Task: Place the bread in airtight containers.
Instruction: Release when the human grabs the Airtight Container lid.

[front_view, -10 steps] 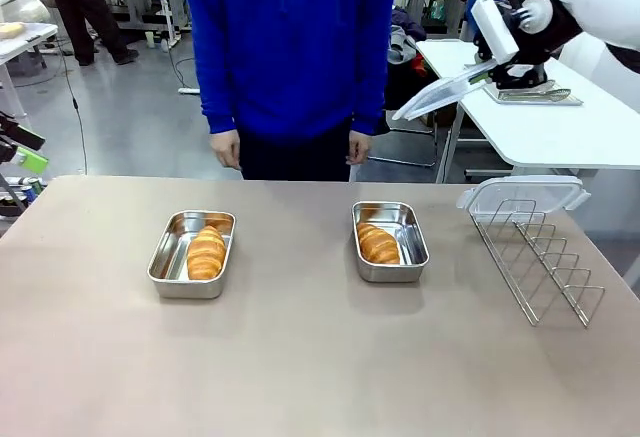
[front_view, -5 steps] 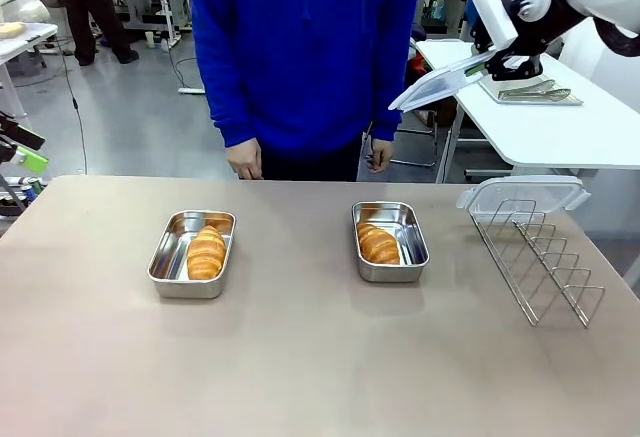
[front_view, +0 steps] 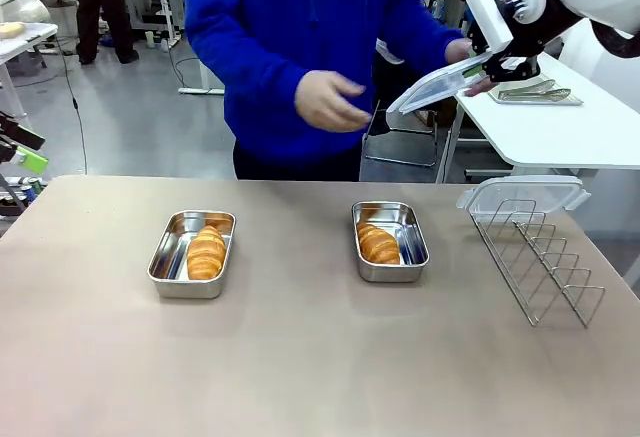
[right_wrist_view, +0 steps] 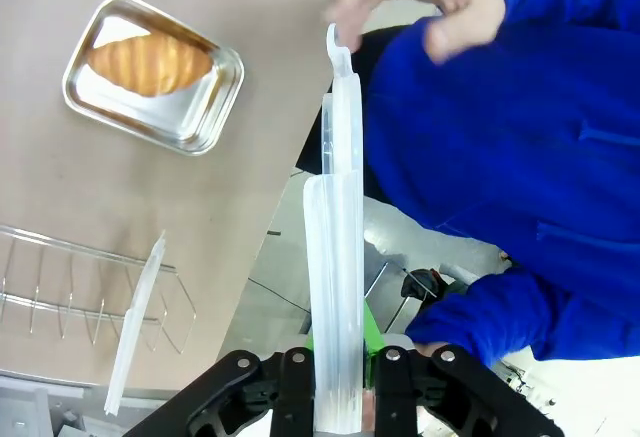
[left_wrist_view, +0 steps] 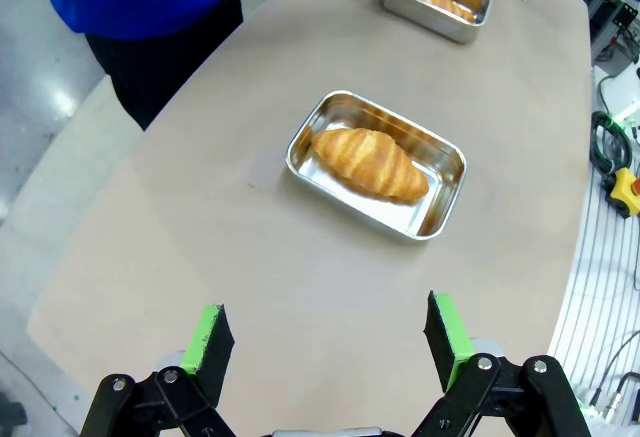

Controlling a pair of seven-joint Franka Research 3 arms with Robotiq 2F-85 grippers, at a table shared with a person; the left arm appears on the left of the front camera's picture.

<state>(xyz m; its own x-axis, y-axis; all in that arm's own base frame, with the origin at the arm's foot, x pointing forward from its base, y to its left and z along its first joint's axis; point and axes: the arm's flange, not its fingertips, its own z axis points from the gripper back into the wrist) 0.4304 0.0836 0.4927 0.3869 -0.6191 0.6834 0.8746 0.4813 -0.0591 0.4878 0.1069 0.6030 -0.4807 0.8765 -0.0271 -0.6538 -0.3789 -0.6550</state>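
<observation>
Two steel airtight containers stand open on the table, each with one golden bread roll inside: the left tin with bread, the right tin with bread. High at the right, my right gripper is shut on a clear plastic lid, seen edge-on in the right wrist view as the lid between my right gripper. The person's hands are raised by the lid. My left gripper hangs open above the table, short of the near tin and its bread.
A wire rack stands at the table's right, with a second clear lid resting on its far end. The person in blue stands across the table. A white side table lies behind the rack.
The person has raised both hands from the sides up toward the held lid. My right gripper and the lid have barely moved. Tins and bread have not moved.
</observation>
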